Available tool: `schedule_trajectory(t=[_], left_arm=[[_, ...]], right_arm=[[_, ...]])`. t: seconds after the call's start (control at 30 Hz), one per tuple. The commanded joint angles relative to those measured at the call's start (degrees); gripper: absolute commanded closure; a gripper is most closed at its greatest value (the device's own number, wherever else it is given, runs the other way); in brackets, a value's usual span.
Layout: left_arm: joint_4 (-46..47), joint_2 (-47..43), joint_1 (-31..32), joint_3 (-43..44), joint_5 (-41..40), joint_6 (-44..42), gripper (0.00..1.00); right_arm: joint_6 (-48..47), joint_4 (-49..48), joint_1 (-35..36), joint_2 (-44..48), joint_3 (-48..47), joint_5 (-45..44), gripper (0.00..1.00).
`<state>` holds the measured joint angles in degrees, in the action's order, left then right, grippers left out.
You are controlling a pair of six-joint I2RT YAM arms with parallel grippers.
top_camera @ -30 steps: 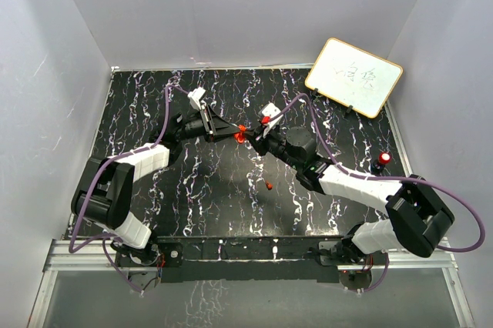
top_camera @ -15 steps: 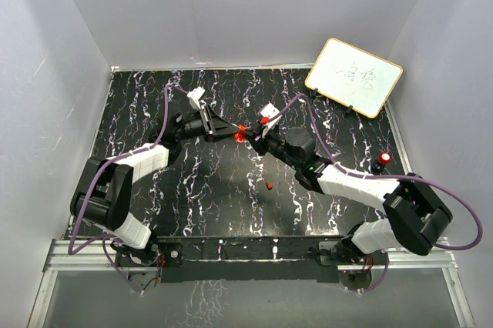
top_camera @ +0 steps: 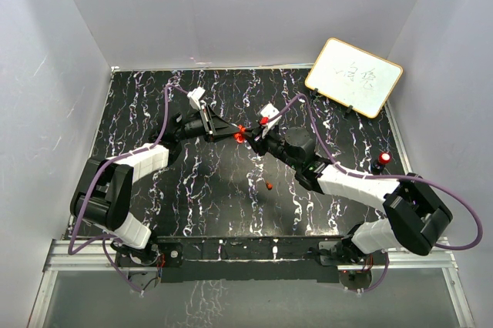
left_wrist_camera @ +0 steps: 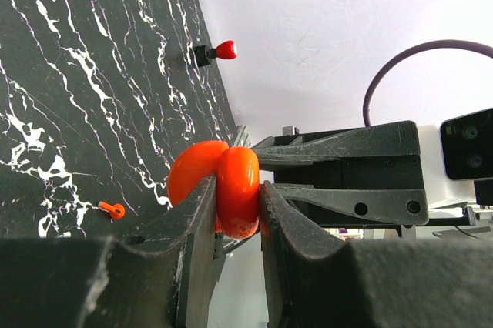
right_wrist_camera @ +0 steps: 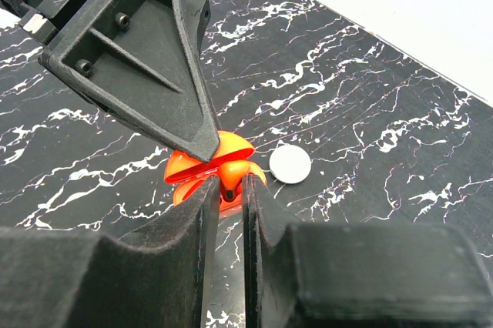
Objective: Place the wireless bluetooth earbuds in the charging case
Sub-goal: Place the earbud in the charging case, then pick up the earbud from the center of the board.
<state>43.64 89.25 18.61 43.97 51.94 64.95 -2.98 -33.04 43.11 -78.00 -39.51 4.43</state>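
My left gripper [top_camera: 235,134] is shut on the red-orange charging case [left_wrist_camera: 235,182] and holds it at mid-table with its lid open. In the right wrist view the open case [right_wrist_camera: 185,168] sits just beyond my fingers. My right gripper [top_camera: 253,137] is opening around a red earbud [right_wrist_camera: 229,186], which sits at the mouth of the case. A second tiny red earbud [top_camera: 269,185] lies on the black marbled table nearer the arms' bases; it also shows in the left wrist view [left_wrist_camera: 112,209]. The whitish earbud is not in view.
A white round puck [right_wrist_camera: 290,165] lies on the table just right of the case. A black item with a red cap [top_camera: 384,158] stands near the right edge. A small whiteboard [top_camera: 354,75] leans at the back right. Grey walls surround the table.
The right gripper has opened slightly. The left gripper, the case and the loose earbud have stayed in place.
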Motion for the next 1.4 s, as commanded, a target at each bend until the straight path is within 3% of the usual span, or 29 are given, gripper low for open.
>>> schedule_trajectory(t=[0.0,0.37,0.57,0.77,1.0,1.2,1.37], left_arm=[[0.6,-2.5,0.4,0.8,1.2,0.0,1.0],[0.9,-0.9,0.4,0.7,0.5,-0.7,1.0],[-0.4,0.7,0.4,0.6,-0.3,-2.5,1.0],[-0.5,1.2,0.4,-0.1,-0.5,-3.8,1.0],[-5.1,-0.6,0.3,0.2,-2.2,-6.8,1.0],[-5.5,-1.2,0.3,-0.2,-2.4,-7.1,1.0],[-5.9,-1.7,0.2,0.1,-2.2,-7.1,1.0]], right_arm=[[-0.4,-2.2,0.2,2.4,0.8,-1.0,0.83],[0.8,1.2,0.2,13.3,2.3,-5.8,0.8],[7.3,25.7,0.1,13.3,-6.4,-11.4,0.79],[9.5,45.7,0.1,6.0,-12.7,-9.4,0.77],[14.1,52.5,0.2,2.3,-12.0,-5.7,0.77],[19.7,55.4,0.2,2.4,-8.4,-8.4,0.77],[21.5,57.9,0.3,-0.1,-7.5,-10.0,0.7]])
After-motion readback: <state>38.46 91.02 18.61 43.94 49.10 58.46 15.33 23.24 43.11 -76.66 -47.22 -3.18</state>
